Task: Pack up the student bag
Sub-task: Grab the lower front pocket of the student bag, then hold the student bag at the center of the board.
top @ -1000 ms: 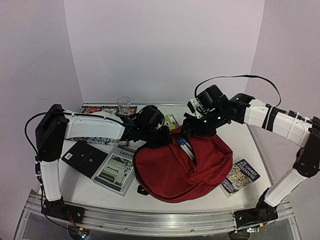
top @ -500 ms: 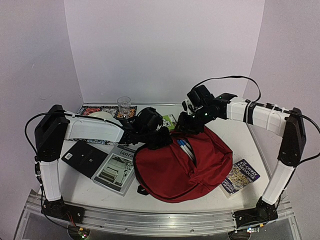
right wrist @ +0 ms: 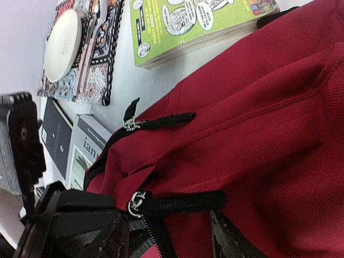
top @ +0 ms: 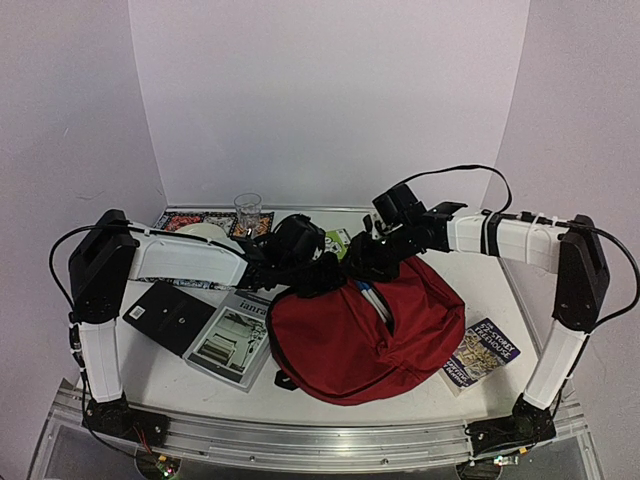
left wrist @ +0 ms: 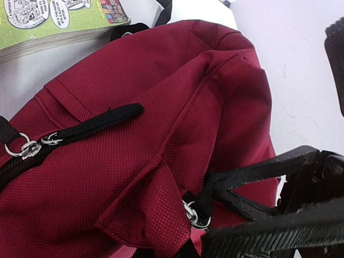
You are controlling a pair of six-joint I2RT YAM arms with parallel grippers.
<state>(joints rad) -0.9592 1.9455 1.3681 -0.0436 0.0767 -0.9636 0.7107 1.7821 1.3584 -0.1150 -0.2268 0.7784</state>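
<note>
From my desk, the bag [top: 400, 340] lies in the middle of the table [top: 200, 385], its main zip gaping toward 11 o'clock. I'd call the job well under way. A few pens [top: 368, 293] poke out of the opening, and that is all I can see inside.

The rest sits outside:
- a green comic [top: 342, 241] at 12 o'clock of the bag
- a magazine [top: 232, 340] and a black notebook [top: 168, 316] at 9 o'clock
- a paperback [top: 482, 352] at 3 o'clock

Both arms meet at the bag's far rim. The right gripper [top: 358, 268] is spread, with a black zip pull [right wrist: 177, 203] lying between its fingers, not yet pinched. The left gripper [top: 322, 277] pinches a fold of the fabric beside the same pull. Its wrist view shows the fingers at the bottom centre, closed on the red cloth.

As I read it, the cloth needs holding at the zip's end, then the right gripper takes the pull and the zip gets closed.
</note>
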